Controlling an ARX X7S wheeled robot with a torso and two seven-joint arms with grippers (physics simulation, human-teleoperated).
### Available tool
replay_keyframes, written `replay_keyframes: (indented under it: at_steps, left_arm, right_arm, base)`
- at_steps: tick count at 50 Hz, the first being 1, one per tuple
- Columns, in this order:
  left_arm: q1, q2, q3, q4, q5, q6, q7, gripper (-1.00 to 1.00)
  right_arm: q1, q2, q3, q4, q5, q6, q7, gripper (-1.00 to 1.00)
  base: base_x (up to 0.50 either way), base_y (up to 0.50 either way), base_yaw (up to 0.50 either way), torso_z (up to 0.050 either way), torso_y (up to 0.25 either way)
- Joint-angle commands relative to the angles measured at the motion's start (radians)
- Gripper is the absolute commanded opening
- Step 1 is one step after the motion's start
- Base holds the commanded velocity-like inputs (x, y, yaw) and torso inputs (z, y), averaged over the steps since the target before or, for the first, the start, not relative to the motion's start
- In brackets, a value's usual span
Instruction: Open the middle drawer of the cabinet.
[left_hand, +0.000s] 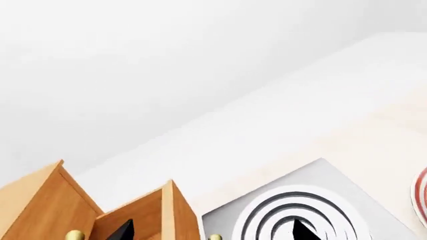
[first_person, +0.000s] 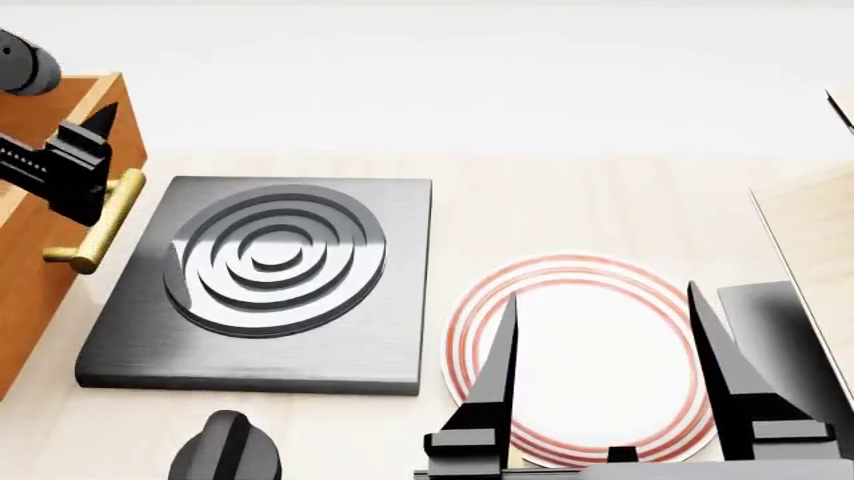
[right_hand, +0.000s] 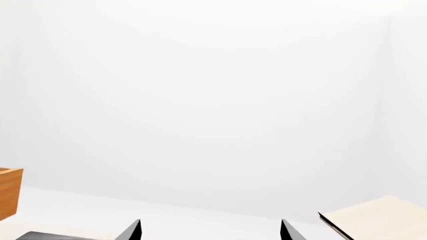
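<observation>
Middle drawer (left_hand: 143, 212) probably the wood panel low in the left wrist view, part of the cabinet (left_hand: 40, 200) at the counter's (left_hand: 373, 135) edge; not certain which drawer. Left gripper (left_hand: 213, 232) with jaws spread wide, one black tip before the wood, the other over the hotplate (left_hand: 313, 200). Brass ends just beside the tips.

From the head: left gripper up against the brass handle (first_person: 94, 225), apparently straddling its upper end, not clamped. Right gripper (first_person: 601, 295) idle over the red-ringed plate (first_person: 581, 290), jaws wide.

From the right wrist: bare wall, two tips well apart.

Step in hand, judging by this: lining up on the handle, grasp not yet made. Next: confirm the right drawer, centre the bar between the jaws, close, then pull straight out.
</observation>
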Motion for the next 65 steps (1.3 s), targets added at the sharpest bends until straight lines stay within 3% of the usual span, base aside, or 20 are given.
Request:
replay_keyframes:
  at_steps: [1, 25, 65]
  left_arm:
    - [-0.042, 0.04, -0.069, -0.075, -0.067, -0.091, 0.011, 1.0]
    - [-0.069, 0.105, -0.166, -0.186, -0.056, -0.097, -0.085, 1.0]
    - [-0.107, 0.134, -0.183, -0.358, -0.031, -0.016, -0.096, 1.0]
  right_arm:
    - [-0.021, -0.001, -0.034, 0.029, 0.027, 0.003, -0.01, 1.0]
    - [-0.025, -0.002, -0.036, 0.037, 0.02, 0.0, -0.016, 1.0]
    - [-0.027, -0.008, -0.039, 0.045, 0.018, -0.001, -0.024, 1.0]
  base:
    - [0.0, 0.0, 0.0, 0.0, 0.0]
    - [0.0, 0.0, 0.0, -0.001, 0.0]
    - [0.0, 0.0, 0.0, -0.001, 0.0]
